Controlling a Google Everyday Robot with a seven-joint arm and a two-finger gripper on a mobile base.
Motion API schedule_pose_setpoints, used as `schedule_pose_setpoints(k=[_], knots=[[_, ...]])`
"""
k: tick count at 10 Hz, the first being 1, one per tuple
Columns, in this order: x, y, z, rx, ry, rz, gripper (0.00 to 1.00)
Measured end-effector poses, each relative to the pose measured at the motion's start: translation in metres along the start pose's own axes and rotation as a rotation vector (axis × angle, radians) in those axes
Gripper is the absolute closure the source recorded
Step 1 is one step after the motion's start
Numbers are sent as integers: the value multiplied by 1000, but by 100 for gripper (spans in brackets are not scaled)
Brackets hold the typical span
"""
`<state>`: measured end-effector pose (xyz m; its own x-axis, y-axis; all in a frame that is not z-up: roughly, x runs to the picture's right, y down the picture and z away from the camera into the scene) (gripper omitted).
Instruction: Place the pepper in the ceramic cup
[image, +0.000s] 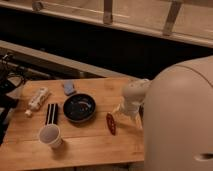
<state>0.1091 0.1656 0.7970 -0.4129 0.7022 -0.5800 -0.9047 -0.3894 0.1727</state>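
We are at the reaching step: our gripper (119, 111) hangs just beside the pepper (111, 123), its jaws open; next we must lower and grasp it.

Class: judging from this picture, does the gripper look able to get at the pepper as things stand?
Probably yes. The gripper hangs close beside the pepper, which lies uncovered on the table; the black bowl sits apart from it.
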Motion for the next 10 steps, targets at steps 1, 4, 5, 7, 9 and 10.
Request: schedule_pose_setpoints(k=[1,4,5,7,9,10], knots=[[-1,-1,2,0,-1,4,20],[-3,1,5,0,-2,10,20],[-3,4,6,1,-1,8,20],[-4,2,8,3,-2,16,20],[-6,2,10,4,-2,22,20],[-7,4,12,6,-4,22,20]])
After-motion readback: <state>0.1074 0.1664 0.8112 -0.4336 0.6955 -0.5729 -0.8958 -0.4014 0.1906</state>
